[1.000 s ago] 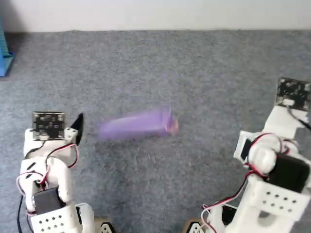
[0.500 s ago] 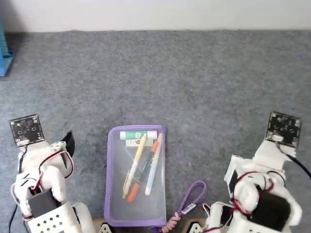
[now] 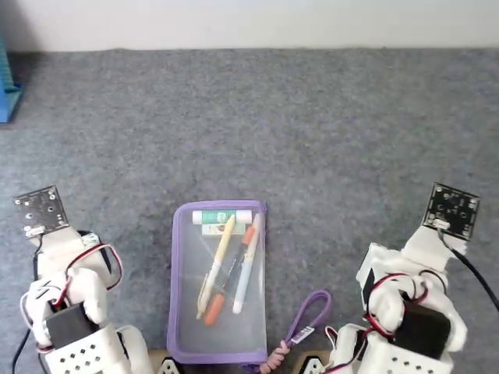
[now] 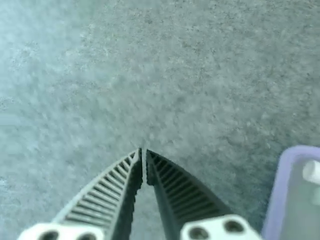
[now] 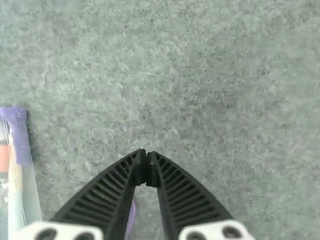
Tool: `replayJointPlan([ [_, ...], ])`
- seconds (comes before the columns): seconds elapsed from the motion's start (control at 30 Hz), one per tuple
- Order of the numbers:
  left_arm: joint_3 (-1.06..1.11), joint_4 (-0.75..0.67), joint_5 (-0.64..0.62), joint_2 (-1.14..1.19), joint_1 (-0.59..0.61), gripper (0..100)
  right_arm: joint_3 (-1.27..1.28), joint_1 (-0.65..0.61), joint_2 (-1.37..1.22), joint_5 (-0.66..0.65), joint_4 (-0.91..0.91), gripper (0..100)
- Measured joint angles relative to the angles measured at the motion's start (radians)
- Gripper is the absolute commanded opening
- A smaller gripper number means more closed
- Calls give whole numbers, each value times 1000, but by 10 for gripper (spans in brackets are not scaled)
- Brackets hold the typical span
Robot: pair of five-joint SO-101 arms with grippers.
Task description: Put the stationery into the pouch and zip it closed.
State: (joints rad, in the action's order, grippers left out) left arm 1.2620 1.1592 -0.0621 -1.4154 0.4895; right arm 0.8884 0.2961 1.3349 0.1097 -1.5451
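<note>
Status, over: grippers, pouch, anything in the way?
Left gripper shut, right gripper shut, both empty. Pouch flat between arms, pens inside. Strap loop lies beside it, right-arm side.

At 6 o'clock in the high view the pouch (image 3: 173, 296) meets the picture's edge, which cuts off its coiled pull (image 3: 274, 360). A blue object (image 3: 6, 87) at 10 o'clock is clipped. Each wrist view's edge crops the pouch.

Pouch (image 3: 185, 327) now lying between arms, stationery (image 3: 246, 266) inside; arms drawn back.
</note>
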Motion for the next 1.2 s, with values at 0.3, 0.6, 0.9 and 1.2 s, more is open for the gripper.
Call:
replayJointPlan([
  [0.3,0,66,-114,-18,-189,13,164,-34,103,44,43,8],
  [0.6,97,66,-52,-382,-315,14,313,-247,465,-3,124,8],
  [0.9,244,66,-9,-385,-328,15,497,-273,468,-103,189,11],
  [1.2,428,66,-3,-390,-328,15,738,-278,465,-164,226,11],
])
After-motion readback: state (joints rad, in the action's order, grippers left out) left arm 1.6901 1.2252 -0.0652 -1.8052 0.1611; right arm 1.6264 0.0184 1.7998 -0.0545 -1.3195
